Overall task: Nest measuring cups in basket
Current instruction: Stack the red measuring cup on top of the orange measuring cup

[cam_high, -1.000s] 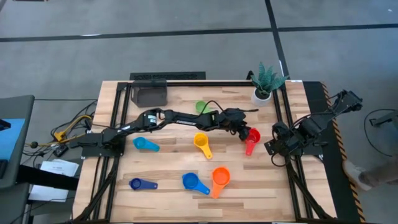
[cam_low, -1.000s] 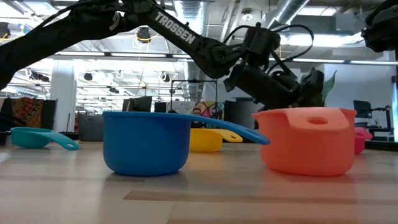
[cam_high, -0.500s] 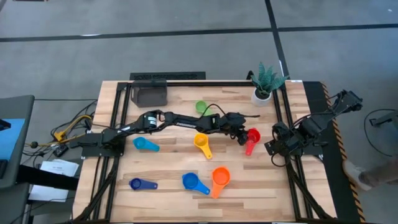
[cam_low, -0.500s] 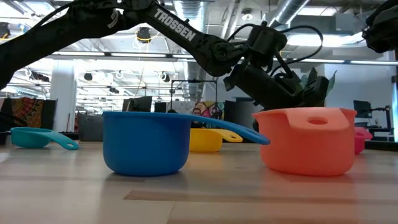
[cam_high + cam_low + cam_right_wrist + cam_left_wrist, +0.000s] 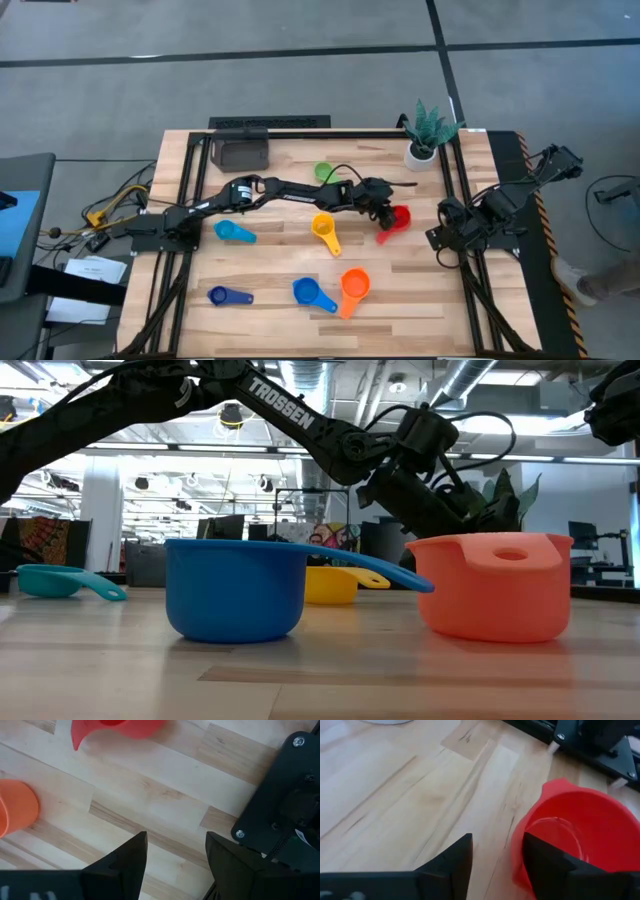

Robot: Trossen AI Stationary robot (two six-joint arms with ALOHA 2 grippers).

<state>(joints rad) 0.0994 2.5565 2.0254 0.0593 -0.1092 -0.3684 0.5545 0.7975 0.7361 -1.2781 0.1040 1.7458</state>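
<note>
Seven measuring cups lie on their bases on the wooden table: green [image 5: 322,172], yellow [image 5: 323,227], red [image 5: 398,217], orange [image 5: 354,284], light blue [image 5: 232,231], blue [image 5: 306,291] and dark blue [image 5: 222,295]. The dark grey basket [image 5: 243,152] stands at the far left. My left arm reaches across the table, and its open gripper [image 5: 385,212] [image 5: 495,837] is at the red cup [image 5: 570,835]. My right gripper [image 5: 445,220] [image 5: 175,837] waits open at the table's right edge. My left gripper stands astride the red cup's wall [image 5: 517,865] on the side toward the table's left. One finger [image 5: 545,865] is over the bowl and the other [image 5: 452,865] is outside above bare wood. It comes slanting down from the left. The cup rests on the table; whether a finger touches the wall, I cannot tell.
A white pot with a green plant [image 5: 428,135] stands at the far right corner. Black frame rails [image 5: 462,190] run along the table's sides. In the low view the blue cup [image 5: 235,590] and the orange cup [image 5: 495,588] stand close in front.
The red cup has turned about on the table. Its handle has swung from pointing at the near edge to pointing near-left, and its bowl has slid slightly toward the table's left. My left gripper has stayed at the cup, still open.
</note>
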